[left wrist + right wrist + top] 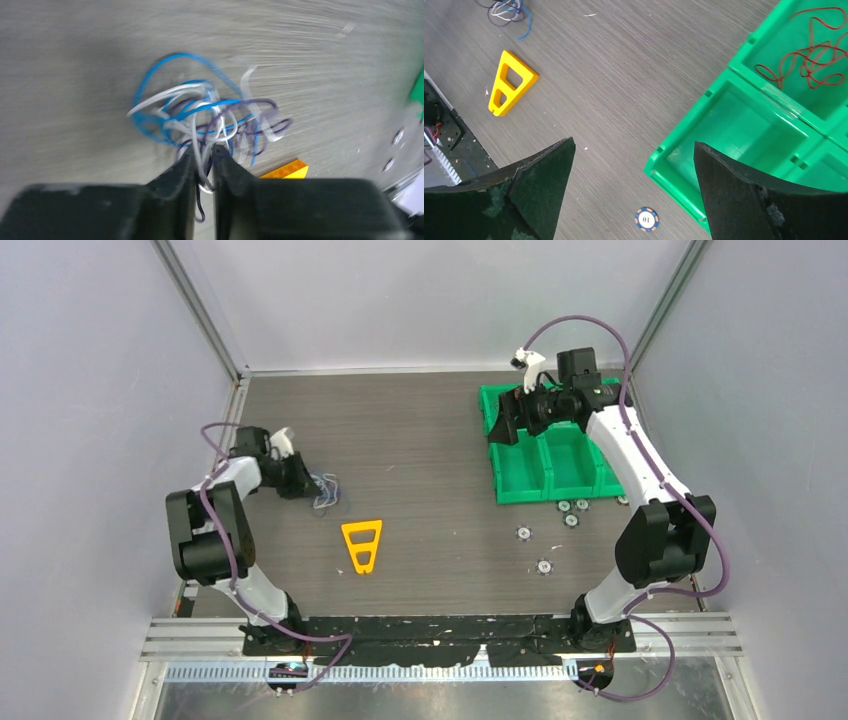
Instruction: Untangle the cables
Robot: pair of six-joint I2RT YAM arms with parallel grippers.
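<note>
Left wrist: cables [205,117] pinched in left claw [203,154]

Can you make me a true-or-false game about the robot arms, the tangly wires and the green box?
1. The left tool is pinching the tangled cables. True.
2. The right tool is shut on the red cable. False: it is open and holds nothing. The red cable lies in a compartment of the green bin.
3. The yellow triangle sits inside the green bin. False: it lies on the table, apart from the bin.
4. A round chip lies on the table outside the bin. True.
</note>
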